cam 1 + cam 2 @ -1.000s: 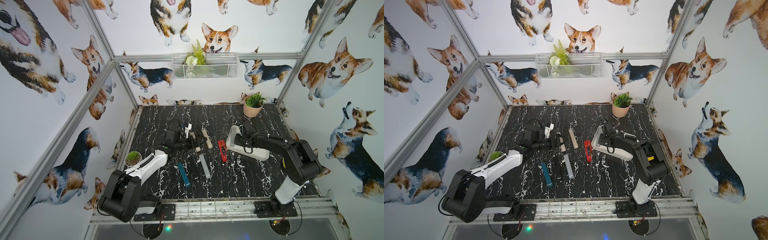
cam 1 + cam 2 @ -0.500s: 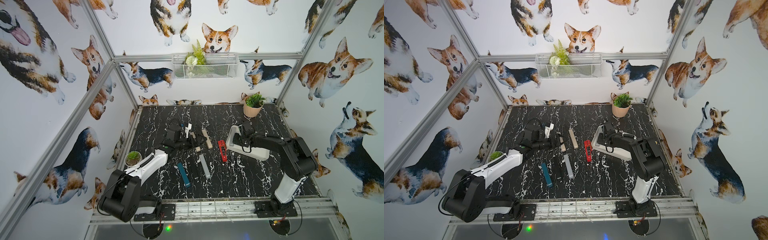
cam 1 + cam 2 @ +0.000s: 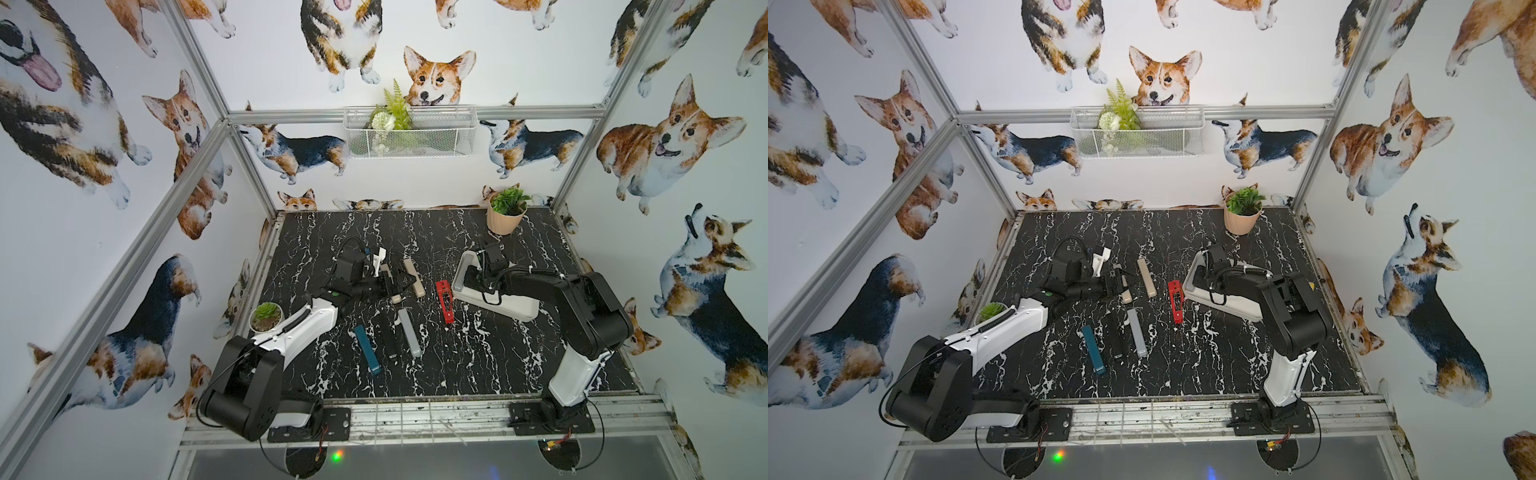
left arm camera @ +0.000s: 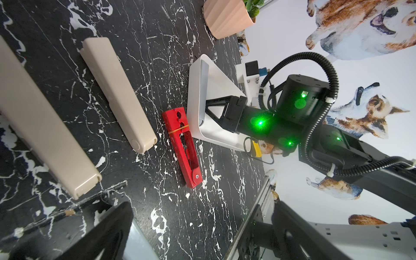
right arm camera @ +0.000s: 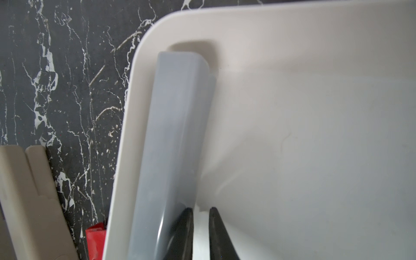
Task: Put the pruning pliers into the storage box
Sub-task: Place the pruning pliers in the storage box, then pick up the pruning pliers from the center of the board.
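**Grey pliers boxed, right arm across the tray**

The black marble worktop [image 3: 478, 365] carries everything. The right arm [image 3: 582, 307] reaches low over the storage box [image 3: 515, 309], covering part of it. A peach plant pot [image 3: 505, 216] stands behind the box. The left tool [image 3: 390, 284] is spread, empty, by a beige pliers [image 4: 45, 126]. The right tool [image 5: 201, 211] sits inside the box, fingers nearly pressed together on nothing, beside a grey pruning pliers [image 5: 171, 135] lying along its wall. The red pliers [image 3: 444, 301] lie just outside the rim. The teal pliers [image 3: 368, 349], black pliers [image 3: 388, 336] and second grey pliers [image 3: 409, 332] lie mid-worktop.
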Controlling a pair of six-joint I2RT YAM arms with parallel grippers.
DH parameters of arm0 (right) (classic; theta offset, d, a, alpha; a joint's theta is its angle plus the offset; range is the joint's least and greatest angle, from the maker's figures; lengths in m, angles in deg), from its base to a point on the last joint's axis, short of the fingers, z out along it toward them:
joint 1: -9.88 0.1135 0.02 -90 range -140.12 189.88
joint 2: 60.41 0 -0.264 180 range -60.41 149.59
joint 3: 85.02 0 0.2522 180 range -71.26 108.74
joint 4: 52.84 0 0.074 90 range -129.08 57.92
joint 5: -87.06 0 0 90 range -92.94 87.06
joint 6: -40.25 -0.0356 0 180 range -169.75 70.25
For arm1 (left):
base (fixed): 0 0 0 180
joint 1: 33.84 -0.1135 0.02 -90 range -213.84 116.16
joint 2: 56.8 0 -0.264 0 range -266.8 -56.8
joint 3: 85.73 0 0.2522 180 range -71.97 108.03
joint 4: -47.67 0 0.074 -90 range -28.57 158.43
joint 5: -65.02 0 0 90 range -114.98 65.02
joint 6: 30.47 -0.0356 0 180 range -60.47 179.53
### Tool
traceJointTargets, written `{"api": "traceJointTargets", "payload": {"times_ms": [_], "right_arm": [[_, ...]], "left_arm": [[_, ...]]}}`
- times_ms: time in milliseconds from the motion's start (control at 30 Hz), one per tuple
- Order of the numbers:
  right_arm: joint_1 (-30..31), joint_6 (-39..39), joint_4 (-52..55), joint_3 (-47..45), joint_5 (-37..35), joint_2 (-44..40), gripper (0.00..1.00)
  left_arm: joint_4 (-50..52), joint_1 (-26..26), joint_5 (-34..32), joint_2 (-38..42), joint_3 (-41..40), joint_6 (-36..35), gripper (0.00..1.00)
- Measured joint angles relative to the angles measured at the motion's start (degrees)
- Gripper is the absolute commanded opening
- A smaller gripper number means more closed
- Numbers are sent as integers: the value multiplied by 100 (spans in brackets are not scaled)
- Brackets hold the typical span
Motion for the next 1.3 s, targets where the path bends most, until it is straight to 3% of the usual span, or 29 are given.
{"api": "traceJointTargets", "payload": {"times_ms": [700,867,1067,1300], "right_arm": [[-4,131,-280,-168,140,-92,18],[-4,236,-98,-212,-81,-553,26],[-4,474,310,-258,-348,-1224,44],[114,459,570,-546,-205,-2033,53]], "left_arm": [[20,42,-2,-33,87,9,100],[20,79,0,-22,76,22,100],[286,83,-24,203,98,-153,100],[1220,85,-258,938,107,-413,100]]}}
